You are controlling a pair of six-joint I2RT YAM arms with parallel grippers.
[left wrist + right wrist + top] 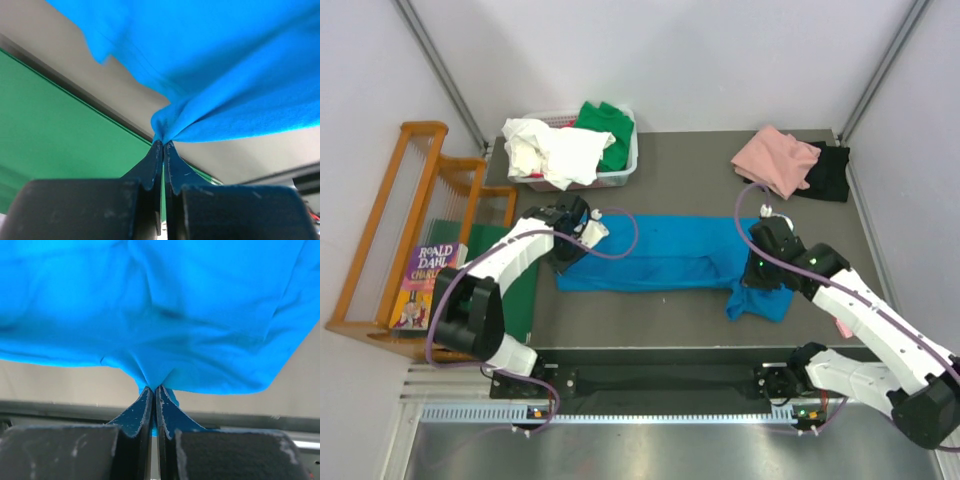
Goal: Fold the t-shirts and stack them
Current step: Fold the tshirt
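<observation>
Table [690, 165]: grey top, with the dark green board [523, 300] lying off its left side.
Blue t-shirt [665, 255]: it lay as a long band across the middle of the table. By my reading it was partly folded, with one loose end trailing toward the near right.
Other tees: a white one [555, 150] and a green one [605, 125] were heaped in the basket [620, 177] at the far left. A pink one [775, 160] and a black one [830, 172] sat at the far right corner, well apart from the blue.
Handling: I judged the blue cloth light, soft and limp. It would sag between two holds rather than keep a line, and nothing about it looked fragile or slick.
Left gripper [163, 144]: the jaws were pressed together on a bunched pucker at the shirt's left end, with the fabric fanning up and away from the tips.
Right gripper [152, 388]: it was likewise pinched tight on a small gather along the shirt's right end.
Hold points: I thought the edges near the corners were the best places to hold, taking every layer in the pinch. A grip on the top layer alone could let the fold beneath fall open.
</observation>
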